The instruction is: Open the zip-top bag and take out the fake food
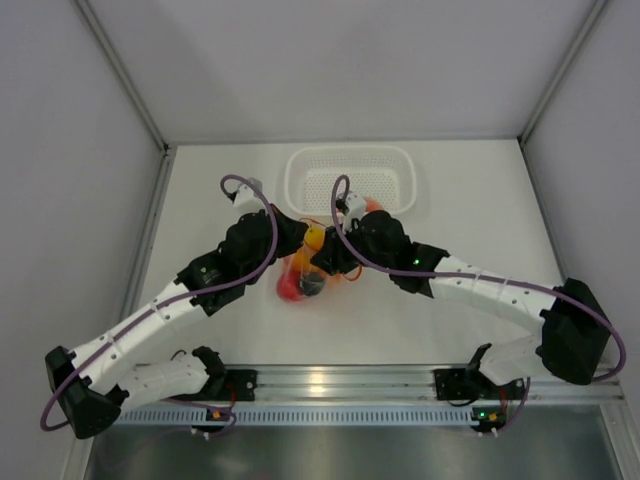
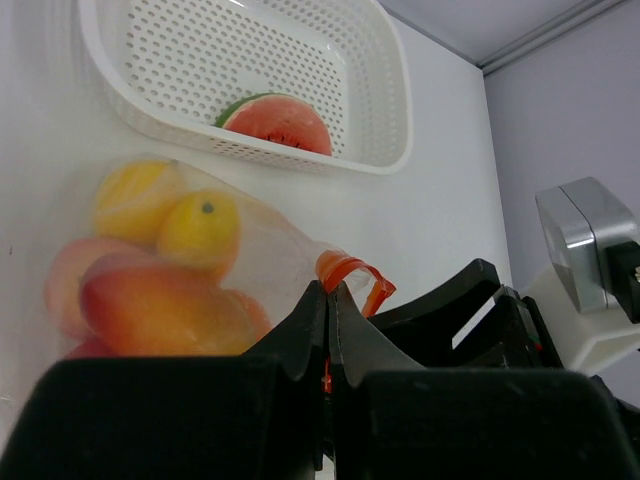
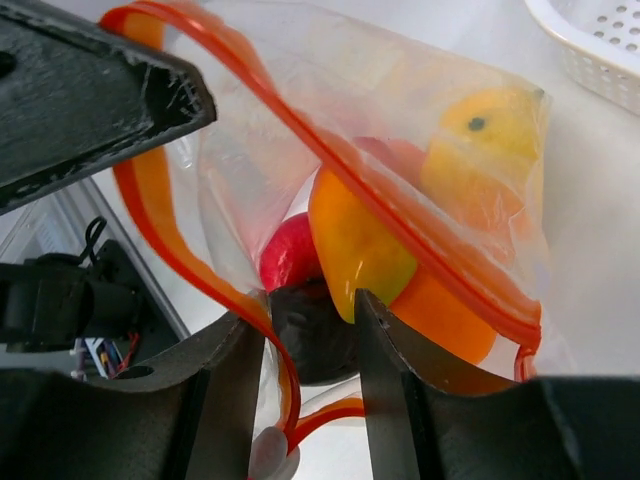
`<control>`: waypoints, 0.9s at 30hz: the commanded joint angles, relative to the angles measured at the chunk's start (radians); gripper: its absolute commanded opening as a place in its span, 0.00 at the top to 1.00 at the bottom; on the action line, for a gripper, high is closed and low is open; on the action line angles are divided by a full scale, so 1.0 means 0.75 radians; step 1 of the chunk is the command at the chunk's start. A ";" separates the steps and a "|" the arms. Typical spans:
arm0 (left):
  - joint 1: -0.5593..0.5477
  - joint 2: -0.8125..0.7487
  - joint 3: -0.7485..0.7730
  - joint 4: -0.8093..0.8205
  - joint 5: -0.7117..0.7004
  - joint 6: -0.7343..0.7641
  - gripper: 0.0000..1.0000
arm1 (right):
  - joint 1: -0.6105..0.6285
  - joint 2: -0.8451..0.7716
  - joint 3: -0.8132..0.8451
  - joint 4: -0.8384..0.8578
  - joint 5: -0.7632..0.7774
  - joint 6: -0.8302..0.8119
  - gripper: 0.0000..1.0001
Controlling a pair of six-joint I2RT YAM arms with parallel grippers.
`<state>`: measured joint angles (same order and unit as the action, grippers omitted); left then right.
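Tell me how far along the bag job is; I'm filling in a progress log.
Done: the zip-top bag is parted at its mouth, and a watermelon slice lies in the basket. In hand: left gripper pinches the zip strip; right gripper sits at the mouth, grip unclear. Left: the yellow, orange, red and dark fake food still inside.

The zip-top bag (image 3: 300, 110) is clear and crinkled, its orange-red zip strip (image 3: 400, 235) parted and the mouth gaping! Fake food (image 3: 360, 240) crowds inside: yellow lemon (image 3: 480, 140), red piece (image 3: 285, 255), dark piece (image 3: 315, 340). One watermelon slice (image 2: 275, 125) sits in the white basket (image 2: 150, 125).
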<state>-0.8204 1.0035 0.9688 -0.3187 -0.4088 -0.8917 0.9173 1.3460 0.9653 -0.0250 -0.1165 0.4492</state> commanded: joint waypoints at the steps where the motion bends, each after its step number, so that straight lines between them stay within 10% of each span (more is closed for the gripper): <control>1: -0.002 -0.031 0.026 0.065 -0.003 -0.018 1.00 | 0.027 0.030 -0.027 0.235 0.104 0.070 0.59; 11: -0.002 -0.039 -0.005 0.067 0.015 -0.006 1.00 | 0.066 0.173 -0.019 0.321 0.258 0.064 0.53; 27: -0.002 -0.041 -0.024 0.055 -0.058 0.040 1.00 | 0.021 -0.312 -0.205 0.179 0.061 -0.035 0.43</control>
<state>-0.8204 0.9909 0.9527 -0.3233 -0.4431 -0.8642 0.9508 1.1603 0.8139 0.1268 -0.0986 0.4229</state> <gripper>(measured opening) 0.022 0.571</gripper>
